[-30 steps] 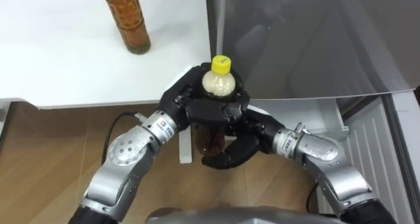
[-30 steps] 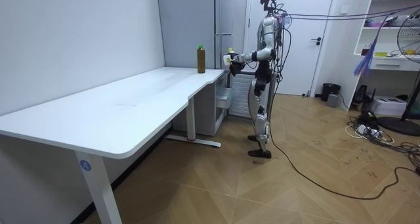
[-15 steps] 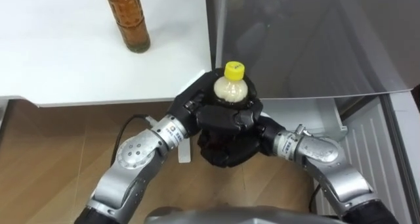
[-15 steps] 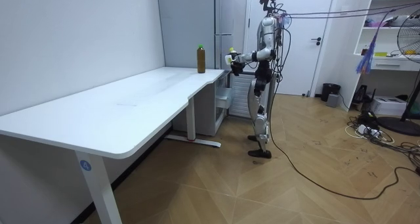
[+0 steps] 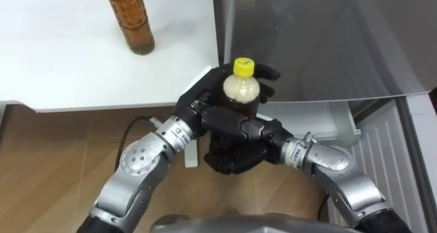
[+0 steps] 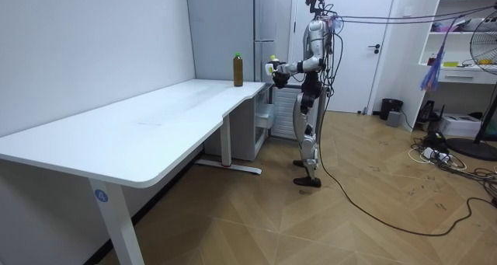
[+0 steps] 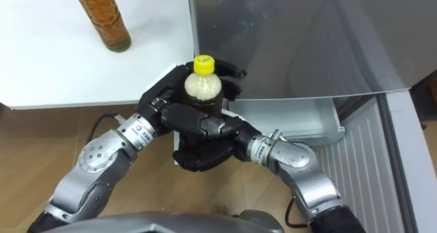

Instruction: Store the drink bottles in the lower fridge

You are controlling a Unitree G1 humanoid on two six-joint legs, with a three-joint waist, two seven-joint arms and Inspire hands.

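Right hand: low in the middle of the left eye view, in from the lower right. Its dark fingers are curled tight round the lower body of the bottle, with one band of them crossing the front.
Left hand: here from the lower left, just above and left of the right hand and touching it. Its fingers go round the back of the bottle, and their tips poke out on the bottle's right side.
Yellow-capped bottle: there's the task's thing, dead centre! It is upright and held in the air by both hands, cap and pale neck clear above the fingers. It is outside the fridge, just in front of the table edge and the grey fridge front.
Wooden floor: shows under the arms across the lower left.
White table: takes the upper left of the frame, and its near edge runs just behind the left hand.
Amber bottle: stands upright on the table at the top left, well apart from the hands, its top cut by the frame.
Fridge: its grey front covers the upper right. Below it a white tray juts out, with a ribbed white panel at the lower right.
Robot's stance: in the room view it stands upright at the far end of the long table, facing the grey fridge. Both arms are raised forward, with the amber bottle on the table corner just to the room view's left of its hands.
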